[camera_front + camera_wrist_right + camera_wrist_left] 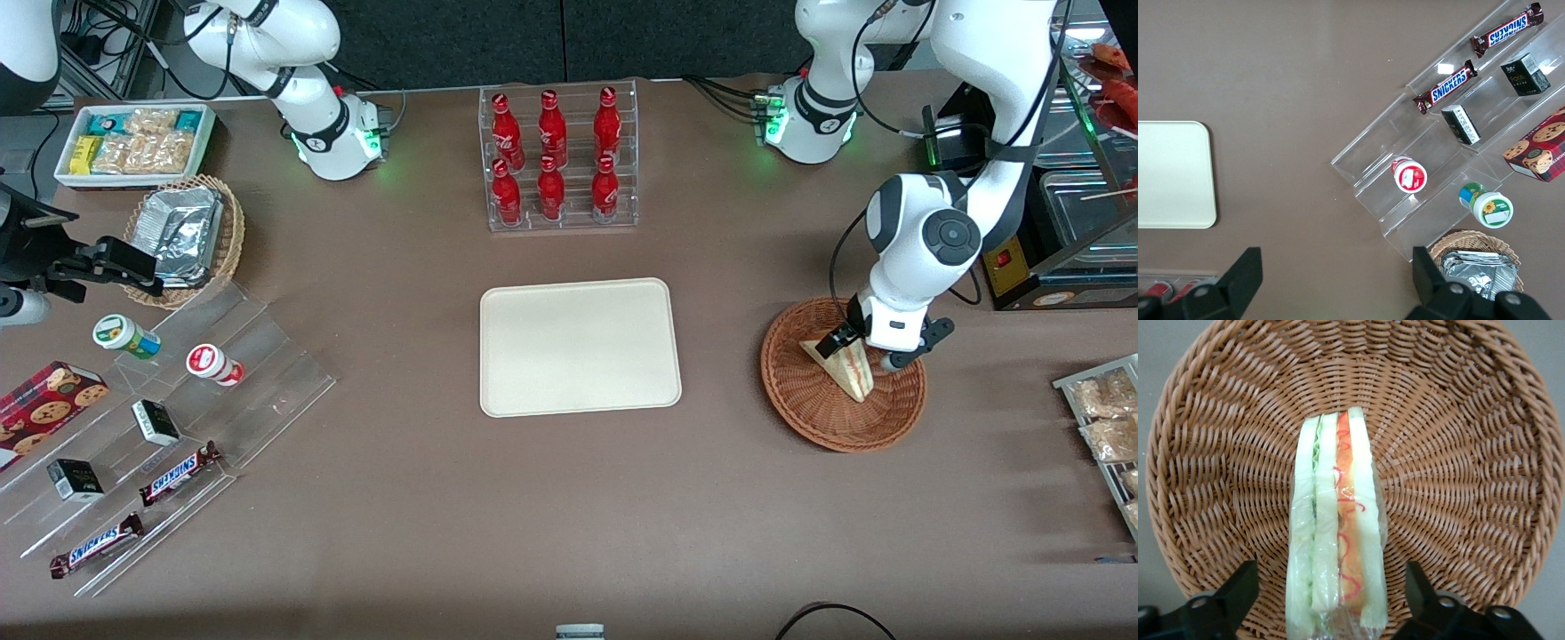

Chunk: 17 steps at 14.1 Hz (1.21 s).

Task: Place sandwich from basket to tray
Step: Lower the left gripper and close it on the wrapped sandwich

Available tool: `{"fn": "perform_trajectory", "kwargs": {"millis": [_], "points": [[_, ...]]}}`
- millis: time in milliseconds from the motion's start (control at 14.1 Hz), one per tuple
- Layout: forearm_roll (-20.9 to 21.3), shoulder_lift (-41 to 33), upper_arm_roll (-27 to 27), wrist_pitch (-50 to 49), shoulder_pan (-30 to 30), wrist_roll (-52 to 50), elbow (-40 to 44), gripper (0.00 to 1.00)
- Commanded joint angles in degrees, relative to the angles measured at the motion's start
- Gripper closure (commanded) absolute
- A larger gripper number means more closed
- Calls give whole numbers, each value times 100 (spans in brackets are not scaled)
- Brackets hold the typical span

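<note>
Straddling the film-wrapped triangular sandwich (1336, 533) in the round woven wicker basket (1458, 473), the gripper (1331, 597), fingers wide apart, untouching.

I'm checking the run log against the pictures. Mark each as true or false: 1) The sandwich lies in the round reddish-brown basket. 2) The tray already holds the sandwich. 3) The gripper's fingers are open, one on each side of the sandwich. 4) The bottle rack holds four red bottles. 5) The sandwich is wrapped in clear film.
1) True: the sandwich lies in the basket.
2) False: the tray is bare.
3) True: the gripper is open astride the sandwich, not touching it.
4) False: the rack holds six.
5) True: the film shows around its edges.
</note>
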Motion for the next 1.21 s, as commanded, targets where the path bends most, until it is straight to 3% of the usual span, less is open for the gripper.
{"fn": "perform_trajectory", "kwargs": {"millis": [0, 71, 142, 213, 284, 567, 780, 993, 1135], "points": [[130, 78, 24, 109, -59, -167, 51, 49], [130, 78, 24, 109, -59, -167, 51, 66], [130, 86, 24, 109, -59, -175, 86, 77], [130, 78, 24, 101, -59, -175, 86, 87], [130, 60, 24, 101, -59, -175, 95, 91], [130, -238, -20, -275, -252, -359, 235, 94], [139, -414, -90, -1757, -331, -342, 979, 94], [454, -379, -116, -3524, -691, -369, 2043, 94], [429, -371, -134, -4011, -1015, -378, 2448, 94]]}}
